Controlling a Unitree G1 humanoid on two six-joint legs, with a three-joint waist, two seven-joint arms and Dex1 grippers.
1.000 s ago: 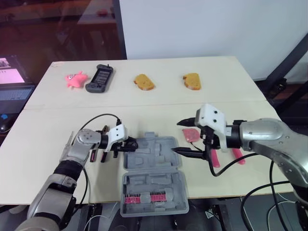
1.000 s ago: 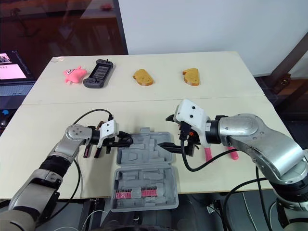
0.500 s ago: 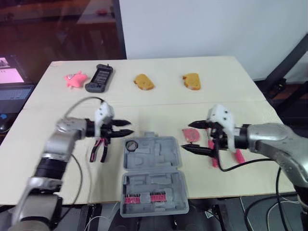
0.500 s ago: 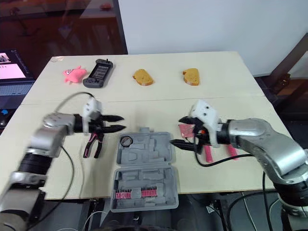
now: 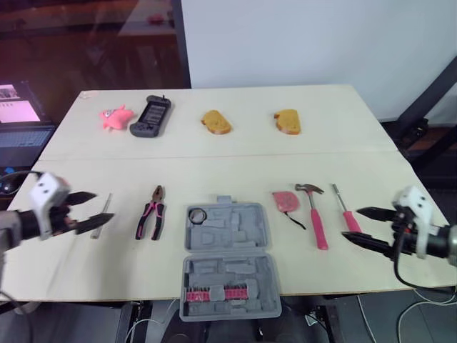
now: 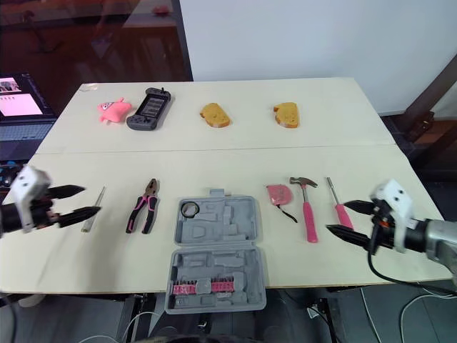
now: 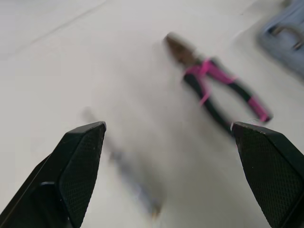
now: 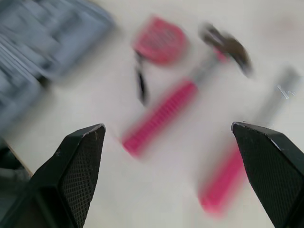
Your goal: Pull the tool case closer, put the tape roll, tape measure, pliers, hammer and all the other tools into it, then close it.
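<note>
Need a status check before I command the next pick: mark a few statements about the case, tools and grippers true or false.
1. The tool case lies open on the table. True.
2. The pliers are inside the case. False: they lie on the table, on the case's left.
3. The tape roll sits in the case's far left corner. True.
4. The right gripper is shut on the hammer. False: it is open and empty, and the hammer lies on the table between the tape measure and the screwdriver.
5. The left gripper is open. True.
</note>
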